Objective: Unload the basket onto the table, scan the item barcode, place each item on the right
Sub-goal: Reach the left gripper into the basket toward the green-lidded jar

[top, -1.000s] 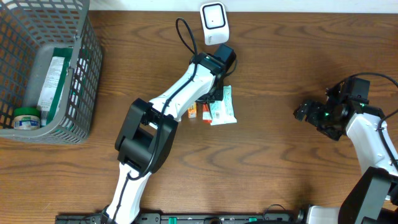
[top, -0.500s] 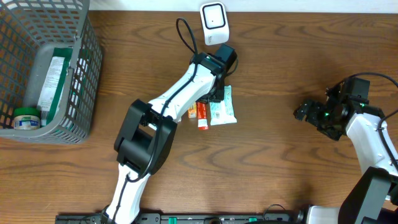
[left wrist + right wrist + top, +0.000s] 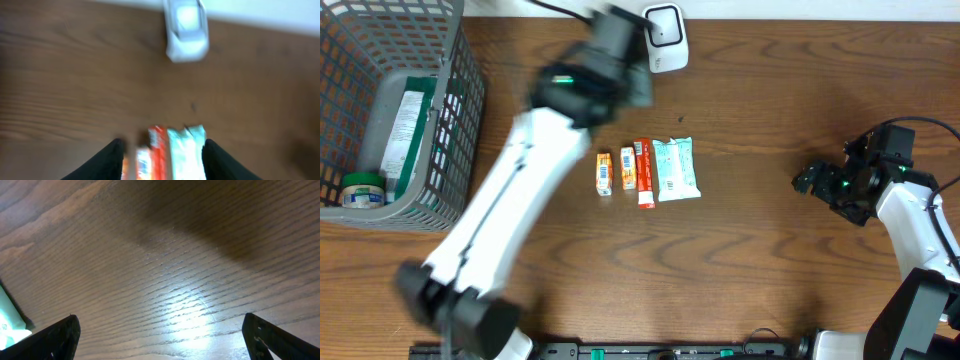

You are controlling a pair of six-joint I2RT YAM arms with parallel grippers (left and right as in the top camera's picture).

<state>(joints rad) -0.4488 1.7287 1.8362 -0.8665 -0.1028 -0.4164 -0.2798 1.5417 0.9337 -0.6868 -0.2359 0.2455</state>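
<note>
In the middle of the overhead frame we see four items lying side by side on the wooden table (image 3: 770,290): a small orange pack (image 3: 604,172), a second orange pack (image 3: 628,168), a red tube (image 3: 644,174) and a teal packet (image 3: 677,168), none of them held. Our left gripper (image 3: 620,55) shows blurred at upper centre, just left of the white scanner (image 3: 663,37). In its wrist view the fingers (image 3: 112,157) are spread with nothing between them, the items lying below. Our right gripper (image 3: 812,181) sits toward the right edge, jaws wide apart over bare wood. A grey basket (image 3: 460,110) fills the upper left corner.
</note>
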